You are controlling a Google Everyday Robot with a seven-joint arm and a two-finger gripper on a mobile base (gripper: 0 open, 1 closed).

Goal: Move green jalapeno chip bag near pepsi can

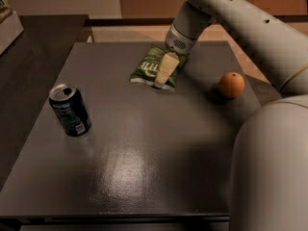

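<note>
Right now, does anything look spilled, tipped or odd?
Nothing stands out. The dark blue aluminium can stands upright, the crinkly green foil chip bag lies flat under the tool, the round orange fruit sits apart.

The gripper is seen at the arm's lower end, low over the far side of the table; it is formed as a pale cream, blocky tapered piece. Directly above it, a grey cylindrical wrist collar is fitted, marked with a small dotted patch. Up and to the right of the gripper, a thick, smooth off-white arm tube is dotted with a few small dark holes. Below and to the right, a large rounded off-white shell is shown.
</note>
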